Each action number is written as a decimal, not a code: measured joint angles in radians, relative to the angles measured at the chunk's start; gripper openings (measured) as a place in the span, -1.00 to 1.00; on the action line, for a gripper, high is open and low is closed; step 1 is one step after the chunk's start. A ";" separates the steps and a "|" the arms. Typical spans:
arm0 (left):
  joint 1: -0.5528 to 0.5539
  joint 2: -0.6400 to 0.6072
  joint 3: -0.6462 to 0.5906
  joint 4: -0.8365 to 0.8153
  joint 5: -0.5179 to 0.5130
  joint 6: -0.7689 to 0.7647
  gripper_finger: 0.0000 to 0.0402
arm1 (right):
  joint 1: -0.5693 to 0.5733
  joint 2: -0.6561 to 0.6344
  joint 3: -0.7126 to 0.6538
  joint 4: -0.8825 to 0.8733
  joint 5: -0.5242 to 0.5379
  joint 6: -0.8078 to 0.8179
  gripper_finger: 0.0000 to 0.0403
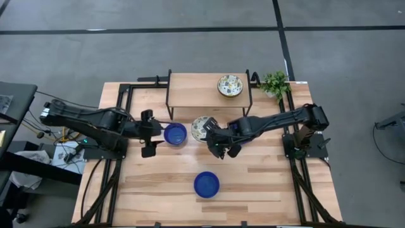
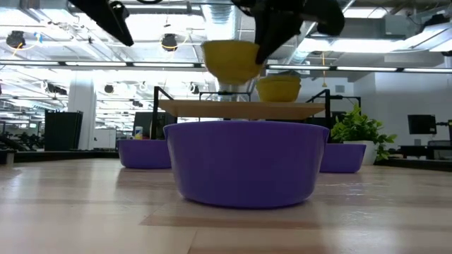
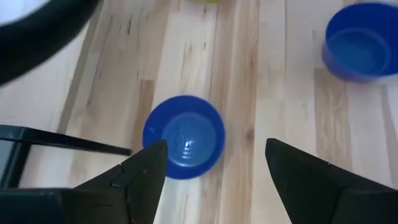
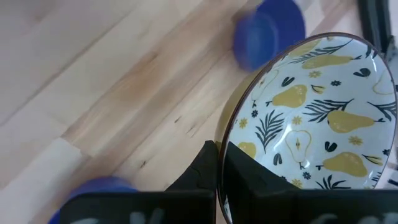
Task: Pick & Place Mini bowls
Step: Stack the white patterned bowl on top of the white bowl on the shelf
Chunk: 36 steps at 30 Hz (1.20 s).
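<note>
On the table there are 2 arms, each ending in 1 gripper: the left gripper [image 1: 150, 133] and the right gripper [image 1: 223, 143]. There are 2 patterned bowls [image 1: 230, 85] with yellow pears and dark leaves inside, 3 blue bowls [image 1: 206, 184], 1 wooden shelf [image 1: 190, 88] and 1 green plant [image 1: 275, 83].

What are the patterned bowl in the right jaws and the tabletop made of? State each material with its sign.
Patterned bowl: likely glazed ceramic, with a glossy white inside printed with yellow pears and dark leaves. It sits clamped in the right gripper.
Tabletop: looks like light wood in jointed planks with visible grain and a smooth finish.
</note>
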 joint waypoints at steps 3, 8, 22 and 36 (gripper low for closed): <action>-0.009 -0.024 -0.041 0.025 0.010 -0.026 0.34 | -0.001 -0.001 0.042 -0.042 0.014 0.020 -1.00; -0.026 -0.034 -0.086 0.045 0.013 -0.043 0.34 | -0.016 -0.001 0.108 -0.130 0.050 0.056 -1.00; -0.035 -0.035 -0.171 0.145 0.013 -0.038 0.34 | -0.190 -0.002 0.324 -0.418 0.078 0.139 -1.00; -0.035 -0.036 -0.175 0.149 0.006 -0.035 0.34 | -0.483 -0.001 0.401 -0.499 0.014 0.140 -1.00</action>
